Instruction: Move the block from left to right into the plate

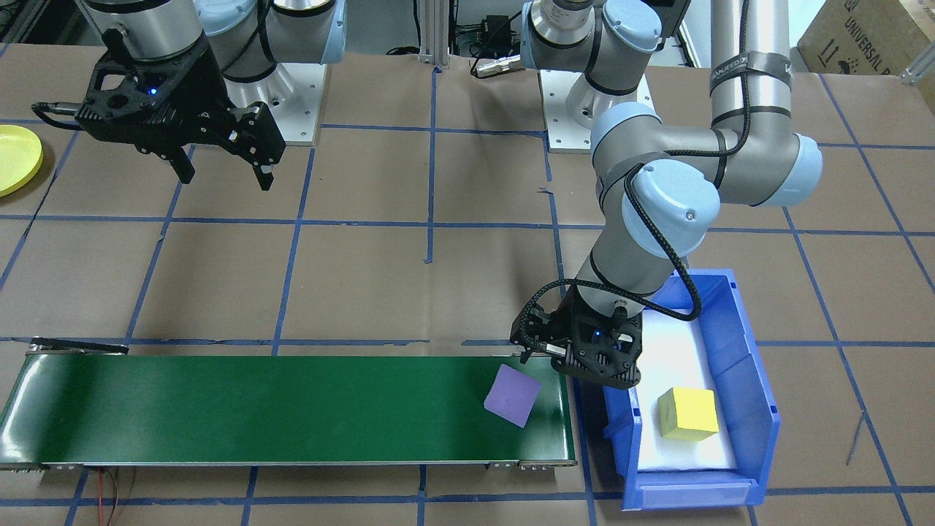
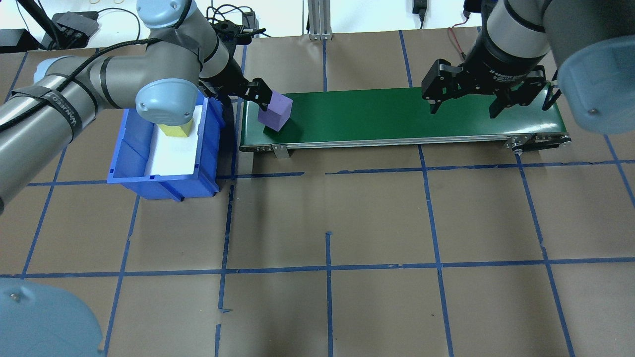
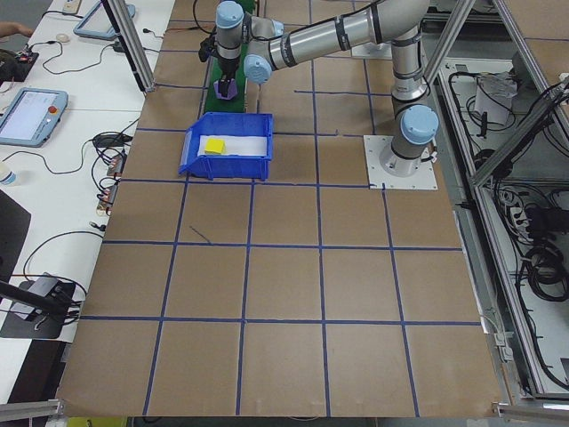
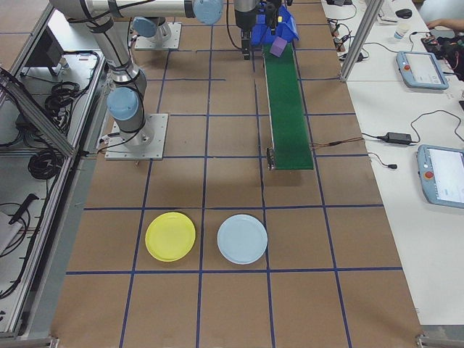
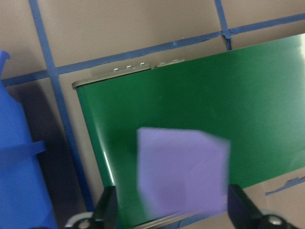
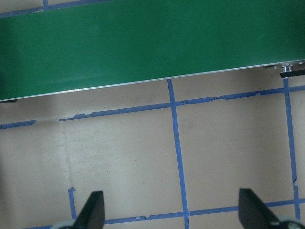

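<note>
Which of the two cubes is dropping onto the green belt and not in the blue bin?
The purple cube: it is dropping onto the green conveyor belt at the end nearest the left gripper. The yellow cube lies inside the blue bin.

The long green conveyor belt (image 2: 397, 116) is bare along most of its length; only the purple foam cube (image 2: 276, 112) is falling, tilted, over its left end. The left gripper (image 5: 174, 210) hangs just above this cube with its fingers spread wider than the cube, so the space over that end is occupied. Just beside that end stands the blue rectangular plastic bin (image 2: 211, 148), whose walls block a low sideways path. The right gripper (image 2: 464, 104), wide apart, hangs above the table near the belt's other end. The round yellow plastic plate (image 4: 170, 237) and the pale blue round plate (image 4: 243, 238) lie beyond the belt, side by side.
</note>
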Robot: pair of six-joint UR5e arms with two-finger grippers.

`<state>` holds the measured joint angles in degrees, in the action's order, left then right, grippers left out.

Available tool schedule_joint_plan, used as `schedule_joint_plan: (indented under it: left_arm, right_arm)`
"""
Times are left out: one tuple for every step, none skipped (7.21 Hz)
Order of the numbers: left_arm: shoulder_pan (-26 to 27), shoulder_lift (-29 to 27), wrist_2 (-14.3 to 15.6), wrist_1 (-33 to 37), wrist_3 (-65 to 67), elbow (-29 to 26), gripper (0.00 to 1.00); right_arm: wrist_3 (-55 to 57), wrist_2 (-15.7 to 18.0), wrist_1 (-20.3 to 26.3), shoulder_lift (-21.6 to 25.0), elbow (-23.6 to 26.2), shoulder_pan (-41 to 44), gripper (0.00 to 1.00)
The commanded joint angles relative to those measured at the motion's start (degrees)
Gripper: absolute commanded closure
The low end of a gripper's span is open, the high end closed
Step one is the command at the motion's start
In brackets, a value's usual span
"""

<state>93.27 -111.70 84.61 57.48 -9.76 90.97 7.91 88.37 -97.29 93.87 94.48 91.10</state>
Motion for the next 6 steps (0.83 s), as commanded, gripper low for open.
schedule_joint_plan:
  left_arm:
    - [-1.1, 2.2, 3.5, 0.3, -0.1, -0.9, 0.00]
    - [-5.2, 2.7, 3.2, 0.5, -0.7, -1.2, 0.00]
    - [-8.7, 2.6, 2.8, 0.6, -1.0, -1.3, 0.00]
    - [-11.8, 2.5, 3.2, -0.2, -2.4, -1.5, 0.00]
    - [-14.7, 1.2, 3.2, -0.3, -6.4, -1.9, 0.00]
    - [-15.8, -0.5, 3.2, -0.4, -7.0, -2.2, 0.00]
  right_arm:
    - [0.0, 0.0, 0.0, 0.0, 0.0, -0.1, 0.00]
    - [-0.1, 0.0, 0.0, 0.0, 0.1, -0.2, 0.00]
    - [-0.2, 0.0, 0.0, 0.0, 0.1, -0.2, 0.00]
    - [-0.3, 0.0, 0.0, 0.0, 0.1, -0.3, 0.00]
    - [-0.5, 0.1, -0.1, 0.0, 0.1, -0.3, 0.00]
    - [-0.5, 0.2, -0.1, 0.0, 0.1, -0.4, 0.00]
